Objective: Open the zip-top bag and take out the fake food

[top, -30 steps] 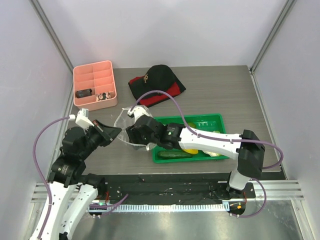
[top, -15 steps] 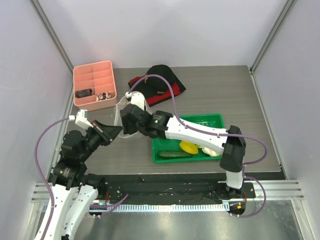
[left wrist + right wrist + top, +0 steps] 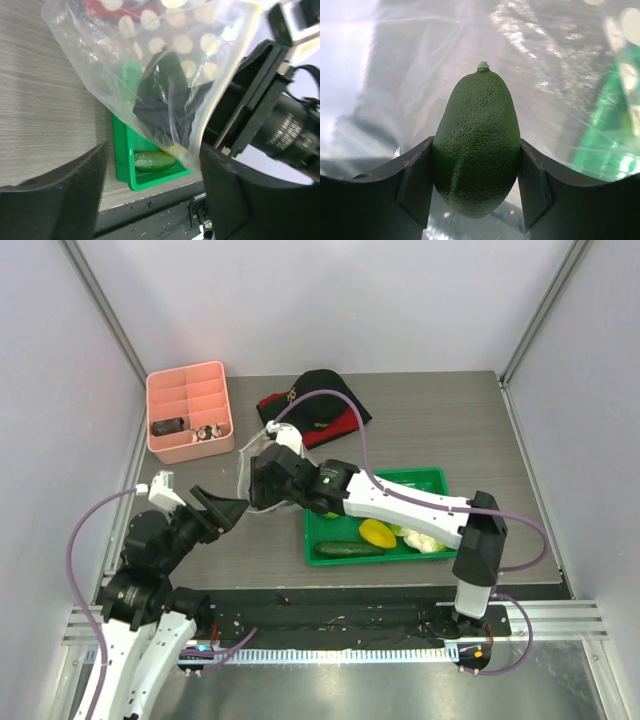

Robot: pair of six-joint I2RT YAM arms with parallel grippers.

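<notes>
The clear zip-top bag (image 3: 243,478) hangs over my right gripper (image 3: 264,485), left of the green tray (image 3: 432,480). Inside the bag (image 3: 420,60), my right gripper (image 3: 476,167) is shut on a dark green avocado (image 3: 477,145), stem end pointing away. My left gripper (image 3: 236,508) stands open just left of the bag. In the left wrist view the bag (image 3: 150,60) droops between and beyond the wide fingers (image 3: 60,195), gripped by neither. Fake food lies in the tray: a cucumber (image 3: 352,549), a yellow piece (image 3: 377,533) and a whitish piece (image 3: 425,541).
A pink divided box (image 3: 190,412) stands at the back left. A black and red cap (image 3: 315,400) lies behind the bag. White walls close in both sides of the table. The right arm (image 3: 280,115) fills the right of the left wrist view.
My left gripper has opened and let go of the bag, drawing slightly back. The right arm swung left with the bag and avocado, then settled a little to the right.
</notes>
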